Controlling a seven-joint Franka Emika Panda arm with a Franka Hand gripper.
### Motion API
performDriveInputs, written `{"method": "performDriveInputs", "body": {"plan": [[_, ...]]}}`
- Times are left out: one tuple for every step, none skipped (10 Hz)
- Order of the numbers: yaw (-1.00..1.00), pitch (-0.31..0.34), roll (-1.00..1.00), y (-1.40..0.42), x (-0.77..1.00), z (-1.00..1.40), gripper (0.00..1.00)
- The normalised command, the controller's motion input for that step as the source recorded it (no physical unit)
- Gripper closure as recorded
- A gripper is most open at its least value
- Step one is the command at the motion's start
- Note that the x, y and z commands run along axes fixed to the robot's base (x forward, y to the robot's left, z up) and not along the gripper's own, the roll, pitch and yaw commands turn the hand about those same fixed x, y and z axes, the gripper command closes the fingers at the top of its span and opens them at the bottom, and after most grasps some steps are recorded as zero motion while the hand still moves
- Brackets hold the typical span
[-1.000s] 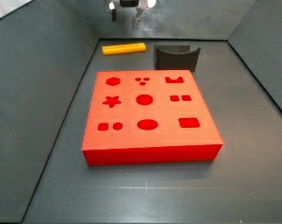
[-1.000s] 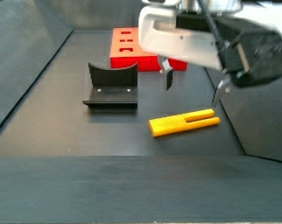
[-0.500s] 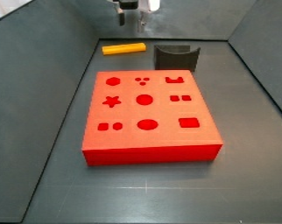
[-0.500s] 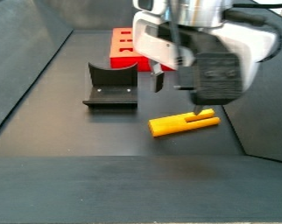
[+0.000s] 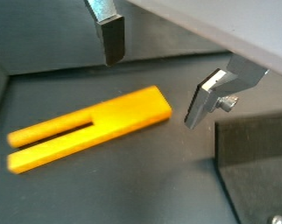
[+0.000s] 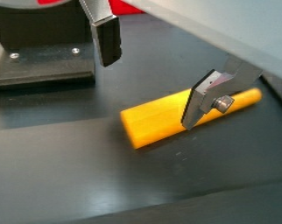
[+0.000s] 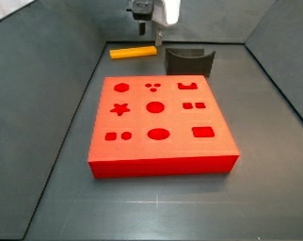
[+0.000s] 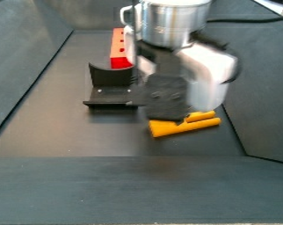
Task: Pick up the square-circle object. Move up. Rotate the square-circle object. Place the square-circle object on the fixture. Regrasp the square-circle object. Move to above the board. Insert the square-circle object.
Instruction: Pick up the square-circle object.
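Note:
The square-circle object is a yellow-orange bar lying flat on the dark floor at the far end, beside the fixture. It shows in both wrist views, slotted at one end. My gripper hangs just above it, open, with nothing between the fingers. In both wrist views the gripper straddles the bar's solid end without touching it. In a side view the hand's body hides part of the bar. The red board lies nearer.
The fixture stands close beside the bar, both beyond the board. Grey walls close in the floor on the sides, and one wall runs right behind the bar.
The gripper has come down toward the bar and turned about its own axis. Its jaws stay open. The bar, fixture and board have not moved.

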Motion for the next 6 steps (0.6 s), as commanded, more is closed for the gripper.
{"method": "performDriveInputs", "body": {"plan": [[-0.64, -0.110, -0.41, 0.00, 0.00, -0.11, 0.00], [-0.66, -0.064, -0.40, 0.00, -0.01, -0.17, 0.00], [-0.66, -0.011, -0.39, 0.00, -0.05, -0.25, 0.00], [-0.66, -0.009, -0.38, 0.00, -0.02, -0.28, 0.00], [-0.64, -0.064, -0.37, 0.00, 0.00, -0.31, 0.00], [-0.57, -0.089, -0.37, 0.01, 0.00, -0.32, 0.00]]}}
